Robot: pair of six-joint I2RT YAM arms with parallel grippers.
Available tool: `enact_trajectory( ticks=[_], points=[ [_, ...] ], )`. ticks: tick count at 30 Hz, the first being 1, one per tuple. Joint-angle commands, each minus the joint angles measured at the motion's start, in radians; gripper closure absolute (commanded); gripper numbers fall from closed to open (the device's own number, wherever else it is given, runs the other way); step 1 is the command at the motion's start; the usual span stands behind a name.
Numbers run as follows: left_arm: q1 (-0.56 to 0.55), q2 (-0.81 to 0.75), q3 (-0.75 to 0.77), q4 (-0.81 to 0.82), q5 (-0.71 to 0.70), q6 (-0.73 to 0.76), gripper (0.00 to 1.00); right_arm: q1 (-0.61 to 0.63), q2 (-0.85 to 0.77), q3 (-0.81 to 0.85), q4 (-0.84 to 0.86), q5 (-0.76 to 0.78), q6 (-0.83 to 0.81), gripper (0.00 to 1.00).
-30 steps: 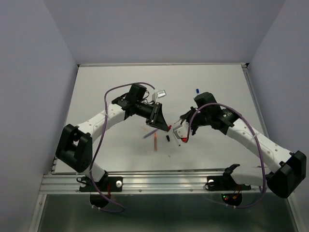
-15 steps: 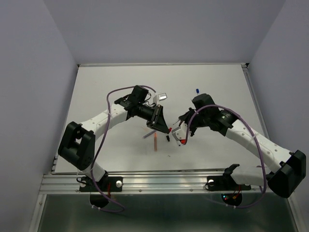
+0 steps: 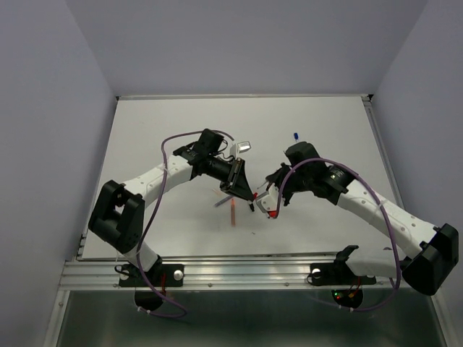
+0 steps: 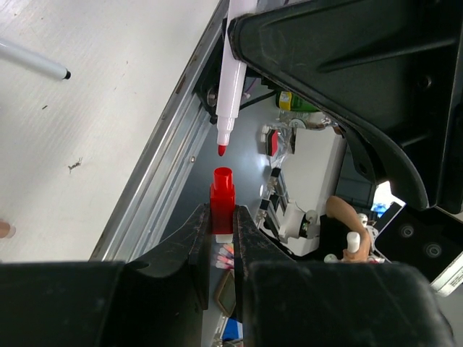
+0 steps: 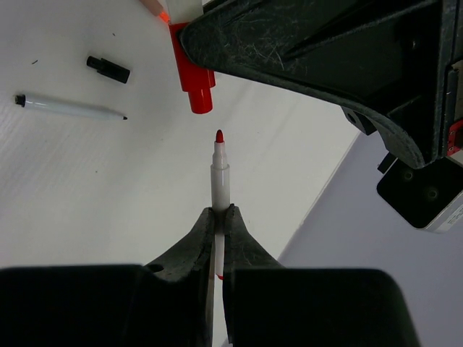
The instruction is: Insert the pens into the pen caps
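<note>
Mating step: the left hand (image 4: 222, 220) is clenched on the red cap (image 4: 221, 189), low centre in its wrist view; the right hand (image 5: 218, 217) grips the white pen (image 5: 219, 170), red tip just short of the cap's mouth and not touching it; next, I judge, a straight, gentle push along the shared line.

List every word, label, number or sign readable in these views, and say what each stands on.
None can be read in any view.
The red cap in the left hand: plain, no marking.
The white pen in the right hand: bare barrel, no print.
The clutter past the table edge, left wrist view: any labels are too blurred to read.
</note>
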Motion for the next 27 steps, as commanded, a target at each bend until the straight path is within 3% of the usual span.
enact_trajectory(
  ticks=[1,27],
  points=[
    [-0.005,0.004,0.031,-0.017,0.009,0.013,1.0,0.015,-0.023,0.037,-0.004,-0.004,0.001,0.99],
    [-0.005,0.002,0.041,-0.025,0.006,0.024,1.0,0.033,-0.022,0.057,-0.05,-0.039,0.004,0.99]
  ],
)
